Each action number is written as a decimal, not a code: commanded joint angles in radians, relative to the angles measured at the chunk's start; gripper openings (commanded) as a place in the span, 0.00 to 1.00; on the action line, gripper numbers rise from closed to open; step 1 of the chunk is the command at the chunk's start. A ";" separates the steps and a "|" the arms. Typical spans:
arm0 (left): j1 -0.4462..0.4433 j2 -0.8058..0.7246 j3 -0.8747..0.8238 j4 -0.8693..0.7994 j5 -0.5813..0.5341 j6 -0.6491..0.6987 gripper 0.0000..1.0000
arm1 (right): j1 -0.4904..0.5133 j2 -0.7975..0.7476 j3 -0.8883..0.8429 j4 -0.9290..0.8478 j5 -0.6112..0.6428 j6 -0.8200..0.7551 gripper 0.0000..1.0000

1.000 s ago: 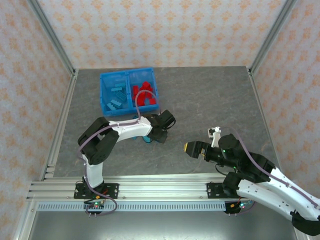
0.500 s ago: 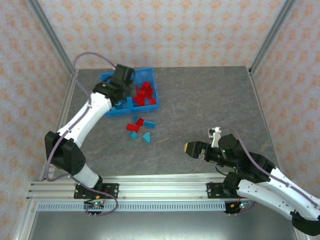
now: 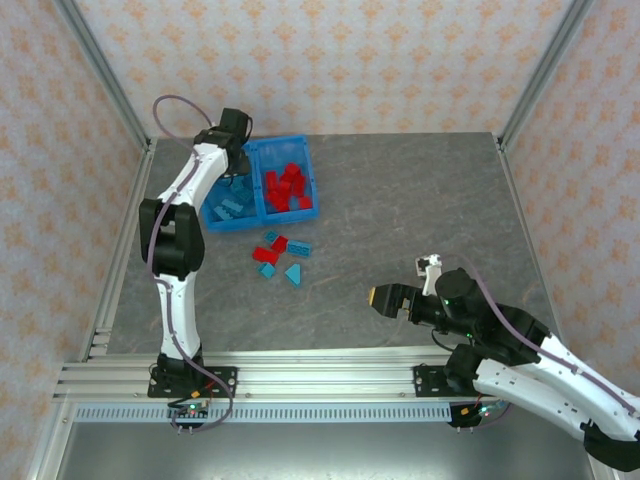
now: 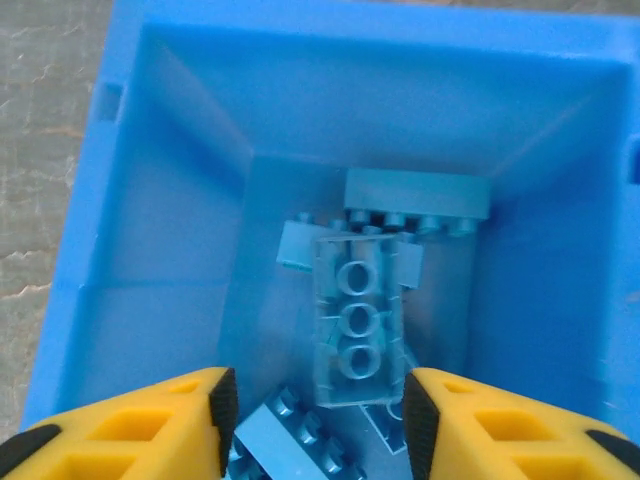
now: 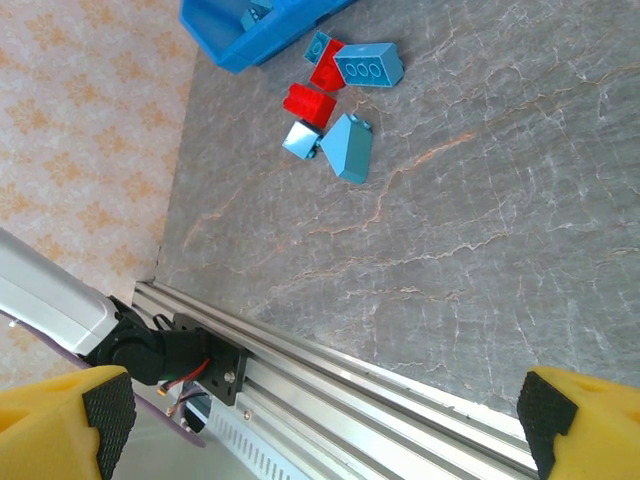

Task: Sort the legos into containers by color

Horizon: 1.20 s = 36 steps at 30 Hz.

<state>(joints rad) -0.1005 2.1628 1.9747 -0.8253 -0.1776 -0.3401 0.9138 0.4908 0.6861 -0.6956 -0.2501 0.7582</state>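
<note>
- Left gripper point(image 4: 313, 400) hangs over the bin's left compartment point(image 4: 160, 200), jaws apart, nothing clamped. A teal brick point(image 4: 358, 325) lies loose on the other teal ones below.
- Watch the exit: come up crooked and a finger could clip the wall and shove the bin.
- Right compartment point(image 3: 313, 185) holds the reds, just across the divider point(image 3: 258, 180). Any drift that way and a blue lands in the wrong colour.
- Loose legos point(image 3: 281, 257) sit on the table point(image 3: 420, 200) near the bin, reds and blues touching. One pinch may take two colours, or scatter the neighbours.
- Right gripper point(image 5: 322, 415) has jaws wide and empty, well apart from that cluster, with bare table between.
</note>
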 commanded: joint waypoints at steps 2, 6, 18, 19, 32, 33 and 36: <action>-0.005 -0.036 0.057 -0.063 -0.106 -0.001 0.55 | 0.006 0.020 0.021 -0.004 0.019 -0.020 0.99; -0.024 -0.166 -0.052 -0.031 -0.041 -0.039 0.55 | 0.007 0.049 0.033 -0.004 0.023 -0.037 0.99; -0.371 -1.025 -0.901 0.204 0.082 -0.262 0.57 | 0.006 0.068 0.014 0.040 -0.001 -0.030 0.99; -0.404 -1.067 -0.956 0.214 0.102 -0.281 0.57 | 0.007 0.069 0.013 0.042 0.000 -0.030 0.99; -0.695 -0.753 -1.072 0.366 0.076 -0.314 0.68 | 0.007 0.056 -0.045 0.042 -0.017 0.045 0.99; -0.694 -0.709 -1.054 0.361 0.065 -0.309 0.68 | 0.007 0.049 -0.048 0.037 -0.024 0.051 0.99; -0.695 -0.606 -1.015 0.373 0.058 -0.307 0.69 | 0.007 0.019 -0.064 0.023 -0.031 0.062 0.99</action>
<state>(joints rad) -0.7944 1.5112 0.9096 -0.4835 -0.0586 -0.6613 0.9138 0.5419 0.6376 -0.6514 -0.2680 0.7940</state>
